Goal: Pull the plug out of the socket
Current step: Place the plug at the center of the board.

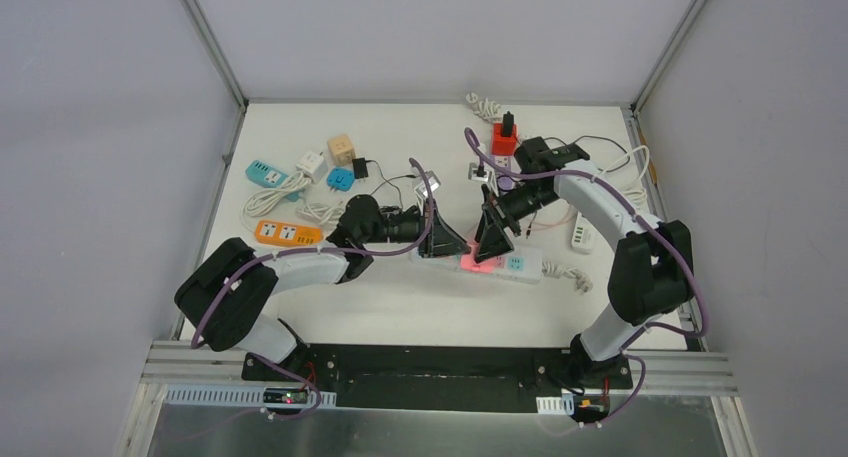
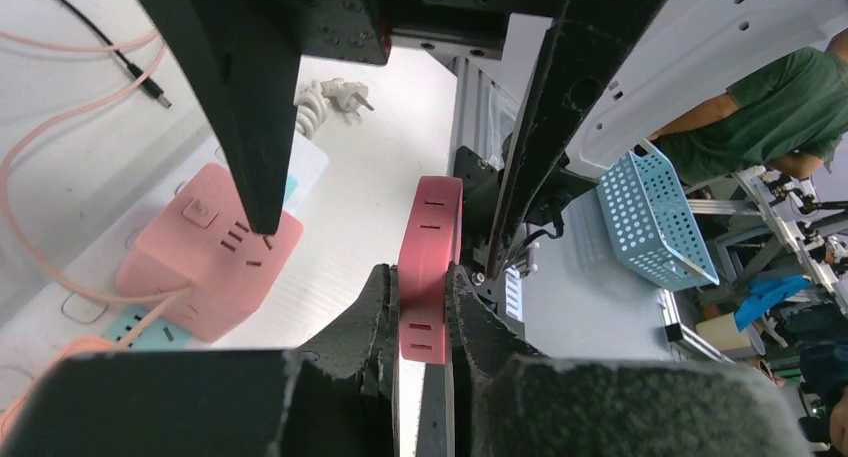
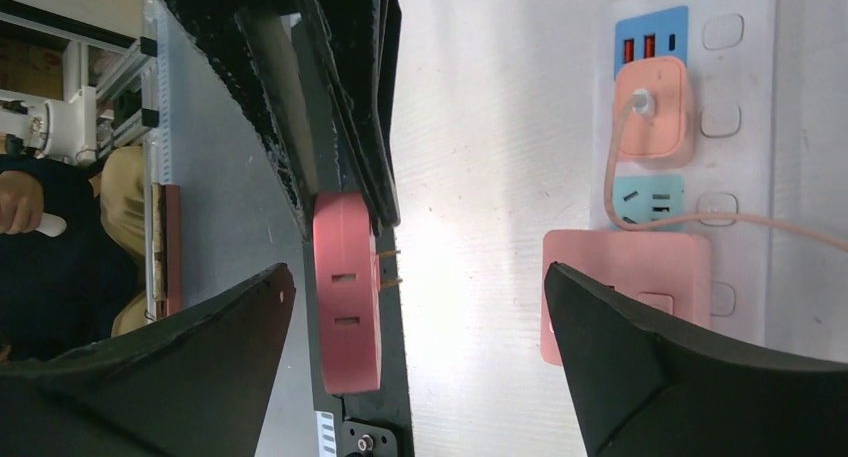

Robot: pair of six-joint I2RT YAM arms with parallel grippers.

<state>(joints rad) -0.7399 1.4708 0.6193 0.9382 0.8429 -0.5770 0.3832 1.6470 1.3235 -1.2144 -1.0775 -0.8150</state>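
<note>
A flat pink plug [image 2: 430,267] with two slots in its edge sits pinched between my left gripper's [image 2: 425,277] foam pads, lifted clear of the table. In the right wrist view the plug [image 3: 345,297] shows two bare metal prongs pointing toward the white power strip [image 3: 740,157], well apart from it. On that strip sit a pink cube socket [image 3: 625,267] and a small peach adapter [image 3: 650,107] with a cable. My right gripper [image 3: 418,272] is spread wide on either side of the plug, touching nothing. From above, both grippers, left [image 1: 443,242] and right [image 1: 492,242], meet over the strip [image 1: 525,265].
At the back left lie an orange strip [image 1: 287,234], a blue strip [image 1: 268,173], a white cube [image 1: 311,164], a tan cube [image 1: 341,149] and loose cables. A red adapter [image 1: 504,137] stands at the back. Another white strip [image 1: 582,237] lies right.
</note>
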